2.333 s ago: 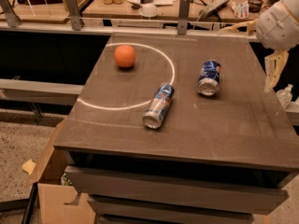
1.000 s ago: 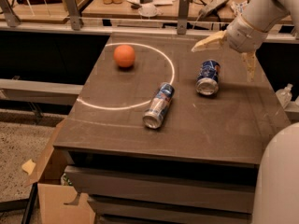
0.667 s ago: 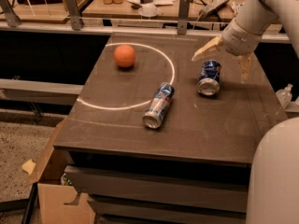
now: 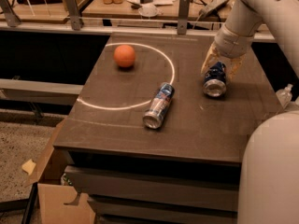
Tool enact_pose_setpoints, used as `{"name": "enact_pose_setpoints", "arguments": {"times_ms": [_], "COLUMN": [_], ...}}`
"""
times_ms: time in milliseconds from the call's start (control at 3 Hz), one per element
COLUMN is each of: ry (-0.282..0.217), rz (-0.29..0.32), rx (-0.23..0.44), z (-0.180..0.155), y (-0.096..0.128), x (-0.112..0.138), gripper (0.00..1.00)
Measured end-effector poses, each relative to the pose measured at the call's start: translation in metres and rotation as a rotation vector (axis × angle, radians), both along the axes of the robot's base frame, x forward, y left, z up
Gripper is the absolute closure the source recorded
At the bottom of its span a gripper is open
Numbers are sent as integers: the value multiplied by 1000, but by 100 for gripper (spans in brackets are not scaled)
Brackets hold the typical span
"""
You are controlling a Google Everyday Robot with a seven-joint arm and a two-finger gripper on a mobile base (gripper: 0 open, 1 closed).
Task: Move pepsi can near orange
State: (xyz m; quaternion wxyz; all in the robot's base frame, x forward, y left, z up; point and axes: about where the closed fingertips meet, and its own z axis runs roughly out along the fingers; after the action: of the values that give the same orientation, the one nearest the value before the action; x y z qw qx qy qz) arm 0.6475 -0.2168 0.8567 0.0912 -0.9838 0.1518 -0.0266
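**While the can lies far from the fruit, the grasp is only being set up**

Although the gripper is already down at the pepsi can, nothing in the scene suggests the can has been carried anywhere. It lies on its side near the right edge of the table, silver top turned toward the camera. The orange sits well apart from it, at the far left of the tabletop, just inside a white ring marked on the surface.

The gripper hangs over the far end of the can with its two fingers one on each side of the can's body. They are closing, about half shut. Whether either pad is touching the metal cannot be made out.

A second, slimmer silver can lies on its side between the two task items, across the ring's near right arc. It sits close to the straight path from the pepsi can to the orange.

By my judgement the task is at its first stage: the approach is made and the grasp is lined up. What is left is nearly everything that counts: finishing closing on the can, lifting it, carrying it leftward past or over the silver can, and setting it down beside the orange.
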Motion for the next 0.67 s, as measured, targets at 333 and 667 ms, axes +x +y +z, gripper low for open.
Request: {"name": "enact_pose_setpoints", "arguments": {"times_ms": [333, 667], "ry": [-11, -28], "rz": [-40, -158], "rx": [28, 164], "z": [16, 27], "y": [14, 23], "x": [4, 16], "gripper": [76, 98]}}
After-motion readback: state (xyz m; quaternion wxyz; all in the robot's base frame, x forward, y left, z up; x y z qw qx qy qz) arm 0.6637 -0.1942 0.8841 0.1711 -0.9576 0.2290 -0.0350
